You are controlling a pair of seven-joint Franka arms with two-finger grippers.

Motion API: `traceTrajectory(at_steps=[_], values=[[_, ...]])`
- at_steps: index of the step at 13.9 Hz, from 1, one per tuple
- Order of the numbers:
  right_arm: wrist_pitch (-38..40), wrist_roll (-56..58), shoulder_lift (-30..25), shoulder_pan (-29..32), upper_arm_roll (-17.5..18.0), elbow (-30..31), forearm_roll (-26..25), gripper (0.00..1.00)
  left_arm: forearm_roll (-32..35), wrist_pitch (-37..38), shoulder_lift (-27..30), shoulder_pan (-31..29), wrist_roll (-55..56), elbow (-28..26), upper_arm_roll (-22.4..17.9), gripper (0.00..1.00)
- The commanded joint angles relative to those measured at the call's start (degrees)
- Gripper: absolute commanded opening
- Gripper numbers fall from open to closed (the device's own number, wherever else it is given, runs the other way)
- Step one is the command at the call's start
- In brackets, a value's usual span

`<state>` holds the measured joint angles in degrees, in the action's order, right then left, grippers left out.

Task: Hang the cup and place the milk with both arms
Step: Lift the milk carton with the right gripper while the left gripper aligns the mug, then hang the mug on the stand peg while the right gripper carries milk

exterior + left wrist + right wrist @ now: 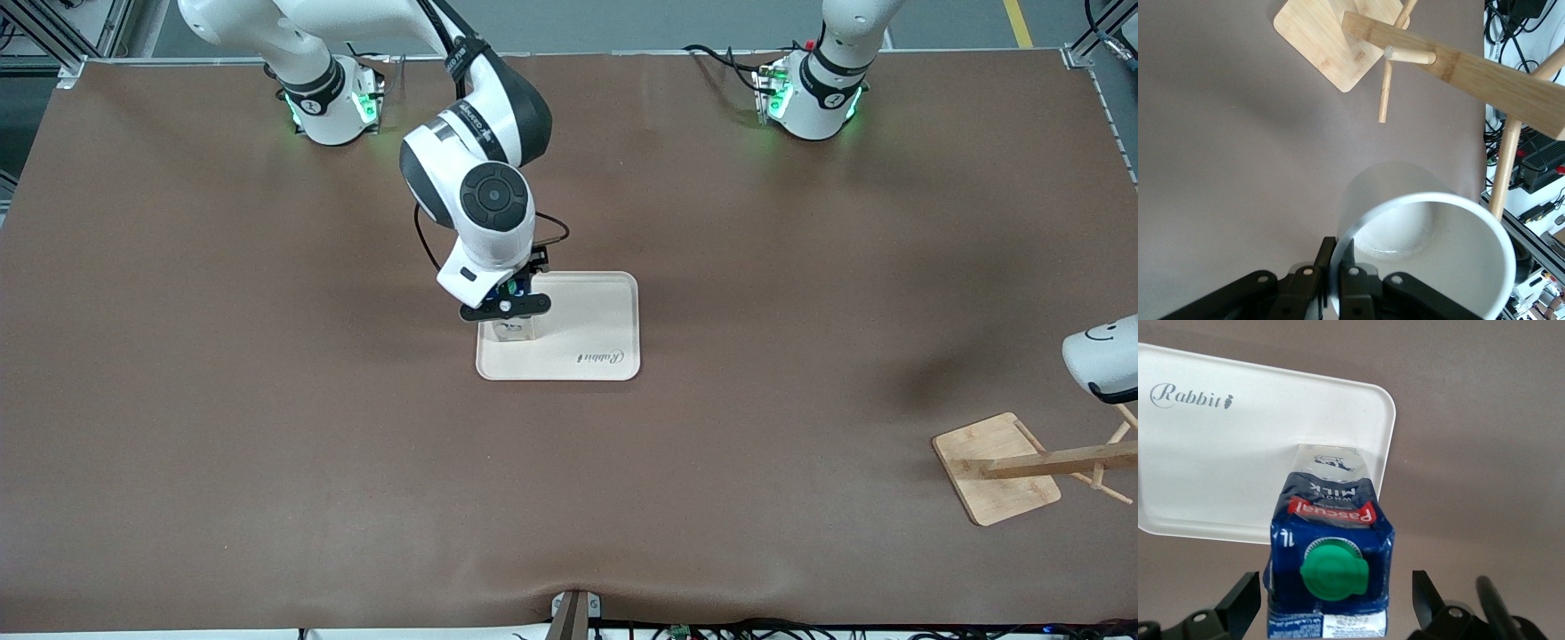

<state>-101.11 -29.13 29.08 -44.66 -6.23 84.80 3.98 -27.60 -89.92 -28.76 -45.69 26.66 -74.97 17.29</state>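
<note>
Milk [1328, 547] stands upright on tray [605, 311], at corner toward right arm's end; mostly hidden under right arm in front view. Right gripper [1337, 603] above carton, fingers spread, clear of sides. Left gripper [1330, 283] pinches rim of cup [1425, 253] beside wooden rack [1458, 67], over table edge; cup partly cut off in front view.

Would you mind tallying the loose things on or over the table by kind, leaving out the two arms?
Cups: 1, the cup
Cartons: 1, the milk
Trays: 1, the white tray
Wooden racks: 1, the rack
Total: 4
</note>
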Motion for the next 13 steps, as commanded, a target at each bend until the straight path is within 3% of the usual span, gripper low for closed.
traceTrajectory(at_steps=[1, 7, 9, 10, 11, 12, 13], values=[[-1.46, -2.59, 0.01, -1.21, 0.07, 0.45, -1.78, 1.0, -0.97, -0.79, -1.73, -0.1, -0.47, 1.75, 0.29, 0.0], [-2.78, -3.3, 1.24, -1.83, 0.07, 0.63, -1.87, 1.0, -0.97, -1.58, -2.79, 0.08, -0.47, 1.75, 0.29, 0.01], [-2.78, -3.3, 1.33, -1.92, 0.07, 0.71, -1.87, 1.0, -0.97, -1.93, -2.88, 0.08, -0.47, 1.75, 0.29, 0.14], [-2.69, -3.3, 1.25, -1.83, 0.07, 0.71, -1.87, 0.68, -0.97, -2.1, -2.88, 0.08, -0.47, 1.75, 0.29, 0.16], [-2.61, -3.13, 1.24, -1.74, 0.07, 0.71, -1.96, 0.34, -0.97, -2.19, -2.88, 0.17, -0.47, 1.75, 0.29, 0.26], [-2.52, -2.78, 1.16, -1.74, 0.07, 0.63, -1.96, 0.14, -0.97, -2.37, -2.88, 0.25, -0.38, 1.75, 0.46, 0.47], [-2.08, -2.6, 0.9, -1.57, 0.07, 0.19, -1.96, 0.09, -0.97, -2.37, -2.88, 0.34, -0.38, 1.75, 0.55, 0.73]])
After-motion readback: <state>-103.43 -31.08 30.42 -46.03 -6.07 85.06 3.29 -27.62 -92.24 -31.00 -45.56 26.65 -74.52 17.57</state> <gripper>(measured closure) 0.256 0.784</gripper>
